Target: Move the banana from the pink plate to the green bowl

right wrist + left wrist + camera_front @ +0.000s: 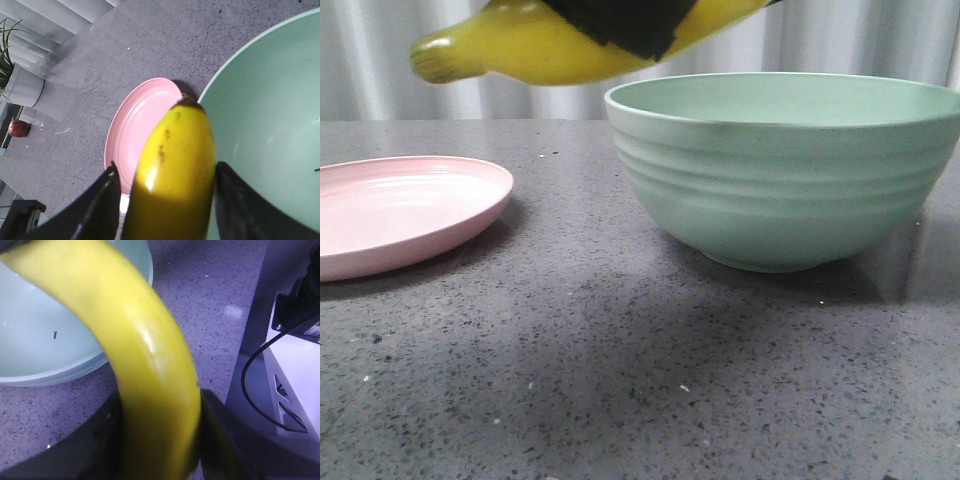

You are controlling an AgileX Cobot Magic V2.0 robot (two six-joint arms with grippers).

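Note:
The yellow banana (520,45) hangs in the air at the top of the front view, left of and above the green bowl's (780,170) rim. My left gripper (160,405) is shut on the banana (140,340), both fingers pressed against it, with the bowl (30,330) beyond. My right gripper (165,172) is open around the banana (177,150); a gap shows at one finger. The pink plate (400,205) lies empty at the left and also shows in the right wrist view (145,115) beside the bowl (270,125). A black gripper part crosses the banana in the front view.
The grey speckled tabletop (620,380) carries plate and bowl, with a pleated curtain behind. A white arm base with a black cable (295,375) stands at the table's side. A potted plant (17,80) and a small red object (18,128) sit off the table.

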